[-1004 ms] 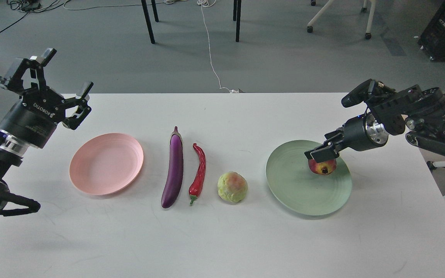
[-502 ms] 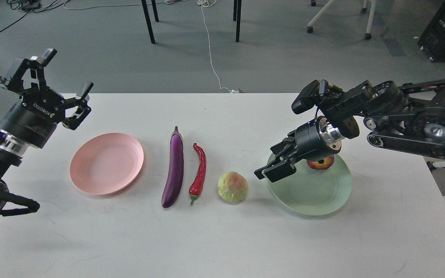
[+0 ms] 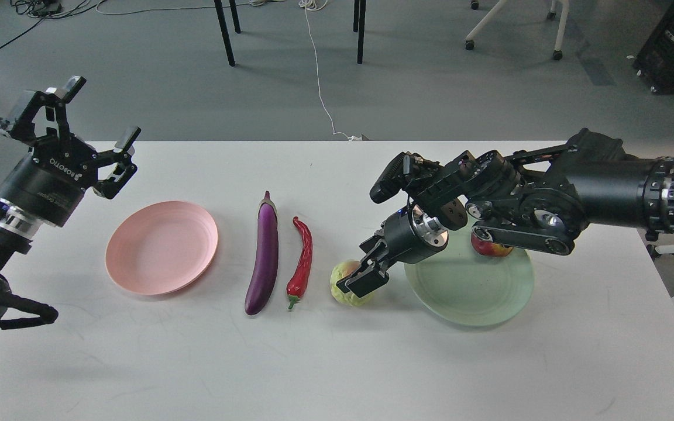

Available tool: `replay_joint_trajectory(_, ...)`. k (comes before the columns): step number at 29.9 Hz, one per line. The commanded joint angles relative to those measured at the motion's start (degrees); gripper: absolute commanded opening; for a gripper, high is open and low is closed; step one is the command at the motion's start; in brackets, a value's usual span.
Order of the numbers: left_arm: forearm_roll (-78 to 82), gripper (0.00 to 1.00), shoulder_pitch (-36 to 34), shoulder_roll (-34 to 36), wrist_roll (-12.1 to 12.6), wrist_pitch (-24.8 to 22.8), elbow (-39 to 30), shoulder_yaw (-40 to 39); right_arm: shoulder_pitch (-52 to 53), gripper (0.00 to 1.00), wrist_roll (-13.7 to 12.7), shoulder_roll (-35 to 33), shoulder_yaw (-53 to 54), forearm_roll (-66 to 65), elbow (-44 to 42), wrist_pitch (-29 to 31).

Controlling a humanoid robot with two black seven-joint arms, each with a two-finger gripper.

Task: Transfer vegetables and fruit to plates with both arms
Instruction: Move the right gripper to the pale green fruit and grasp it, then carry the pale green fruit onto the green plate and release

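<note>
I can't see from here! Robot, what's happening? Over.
Left gripper open, raised by pink plate. Right gripper at green fruit, grip unclear. Red fruit on green plate. Nothing blocking.

We see a glossy purple eggplant (image 3: 262, 255) and a shiny red chili pepper (image 3: 302, 259) on our smooth matt white table (image 3: 337, 362). Both plastic plates, pink plate (image 3: 161, 247) and pale green plate (image 3: 477, 292), look matt with ridged rims

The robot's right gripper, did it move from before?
Yes. The right gripper has swung left, off the green plate where it was by the red fruit, over to the pale green fruit.
</note>
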Motion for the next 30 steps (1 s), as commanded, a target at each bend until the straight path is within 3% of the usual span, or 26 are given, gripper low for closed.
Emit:
replay_joint_trajectory(1, 0.0, 0.99, 0.0, 0.0, -0.1, 0.0, 0.0, -0.1, -0.7, 0.98, 0.0, 2.9, -1.2, 0.0, -2.7, -0.1)
replay_joint_trajectory(14, 0.1, 0.99, 0.4, -0.1, -0.1, 0.1, 0.0, 0.0, -3.1, 0.94, 0.0, 4.8, -2.2, 0.0, -5.8, -0.9)
replay_joint_trajectory(17, 0.1, 0.99, 0.4, -0.1, -0.1, 0.2, 0.0, -0.1, -3.2, 0.80, 0.0, 4.8, -2.6, -0.1, -5.9, -0.9)
replay_joint_trajectory(19, 0.1, 0.99, 0.4, -0.1, -0.1, 0.2, 0.0, 0.0, -3.2, 0.57, 0.0, 5.0, -3.5, 0.0, -5.9, -0.9)
replay_joint_trajectory(21, 0.1, 0.99, 0.4, -0.1, -0.1, 0.2, 0.0, -0.1, -3.1, 0.45, 0.0, 5.0, -3.7, 0.0, -5.9, -0.9)
replay_joint_trajectory(26, 0.1, 0.99, 0.4, 0.0, -0.1, 0.2, -0.1, -0.1, -1.5, 0.41, 0.0, 3.3, -3.5, 0.2, -5.1, -0.8)
replay_joint_trajectory(30, 0.1, 0.99, 0.4, 0.3, -0.1, 0.0, -0.1, -0.3, 3.2, 0.41, 0.0, -3.2, -3.0, 0.3, -0.3, -0.8)
